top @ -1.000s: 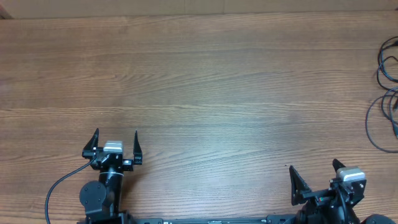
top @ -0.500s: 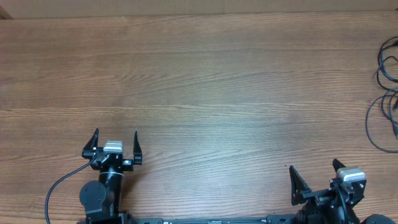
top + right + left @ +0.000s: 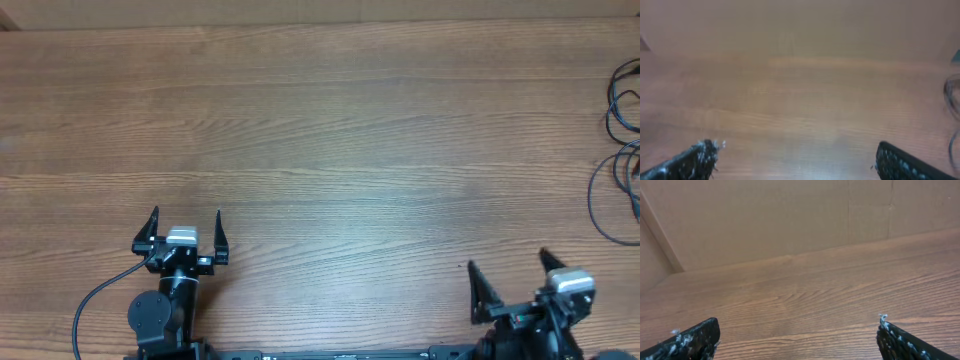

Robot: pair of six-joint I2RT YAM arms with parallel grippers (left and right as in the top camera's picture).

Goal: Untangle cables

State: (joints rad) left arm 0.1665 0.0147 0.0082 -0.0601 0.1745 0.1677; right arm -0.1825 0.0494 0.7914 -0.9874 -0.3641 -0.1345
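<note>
The cables (image 3: 622,165) are thin black loops at the table's far right edge, partly cut off by the frame; a blurred loop of the cables (image 3: 952,102) shows at the right of the right wrist view. My left gripper (image 3: 186,222) stands open near the front left, nothing between its fingers, far from the cables. Open too is my right gripper (image 3: 508,274), at the front right, below and left of the loops, holding nothing. Between the left gripper's spread fingertips (image 3: 700,336) only bare wood shows. The right wrist view is blurred.
The wooden table (image 3: 320,130) stretches wide between the arms and the back wall (image 3: 790,215). A thicker black arm cable (image 3: 95,300) curves out left of the left arm's base.
The right gripper has risen slightly. The left arm and the cables have not moved.
</note>
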